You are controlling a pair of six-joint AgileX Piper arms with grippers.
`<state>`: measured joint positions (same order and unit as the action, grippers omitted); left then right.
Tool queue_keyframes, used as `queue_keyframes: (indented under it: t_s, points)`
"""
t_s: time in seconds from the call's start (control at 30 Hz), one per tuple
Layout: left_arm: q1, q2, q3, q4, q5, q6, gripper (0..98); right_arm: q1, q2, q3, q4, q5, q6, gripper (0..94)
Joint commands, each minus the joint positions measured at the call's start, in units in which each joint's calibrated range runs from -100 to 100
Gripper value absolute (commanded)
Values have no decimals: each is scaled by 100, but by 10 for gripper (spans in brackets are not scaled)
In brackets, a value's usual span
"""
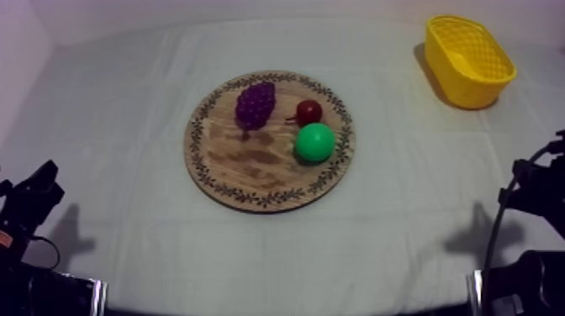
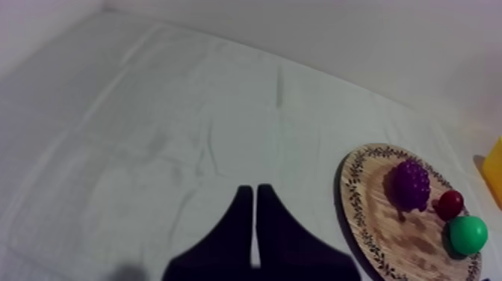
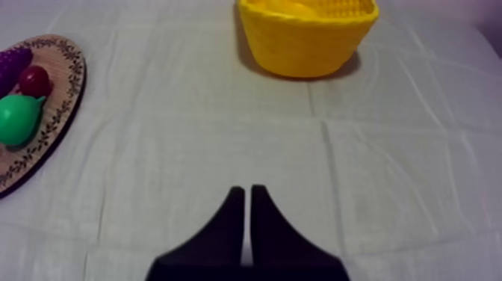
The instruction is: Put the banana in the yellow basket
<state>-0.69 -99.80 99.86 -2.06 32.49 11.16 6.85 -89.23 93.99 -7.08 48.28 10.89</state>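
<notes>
Currently left fingers [image 2: 240, 224] and right fingers [image 3: 233, 224] closed, empty; yellow basket [image 3: 306, 41] well beyond right fingers.

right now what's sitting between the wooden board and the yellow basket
Nothing. The stretch between the wooden board and the yellow basket is bare cloth, as the top view and the right wrist view both show.

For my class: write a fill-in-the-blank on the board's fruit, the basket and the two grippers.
The bunch of grapes on the wooden board is ____.
The pear beside the small red fruit is ____.
The yellow basket stands on the robot's ____ side.
The left gripper and the right gripper are both ____.
Missing words: purple; green; right; shut.
</notes>
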Motion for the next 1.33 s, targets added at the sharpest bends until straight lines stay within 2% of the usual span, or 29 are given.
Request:
queue_keyframes:
  t_s: [0.0,0.27,0.37,0.47,0.57,0.67,1.3]
  points:
    - [0,-3,3,-1,1,0,1,-3,-416,70,53,57,-103,7]
    - [0,-3,3,-1,1,0,1,47,-639,212,207,24,-511,7]
    - [0,-3,3,-1,1,0,1,46,-647,361,404,-364,-634,7]
    - [0,-3,3,-1,1,-1,1,33,-651,497,528,-931,-314,7]
    - [0,-3,3,-1,1,-1,1,29,-652,543,574,-1007,89,6]
    - [0,-3,3,-1,1,1,1,28,-652,559,590,-1033,279,6]
    - [0,-3,3,-1,1,0,1,27,-652,568,598,-1046,189,6]
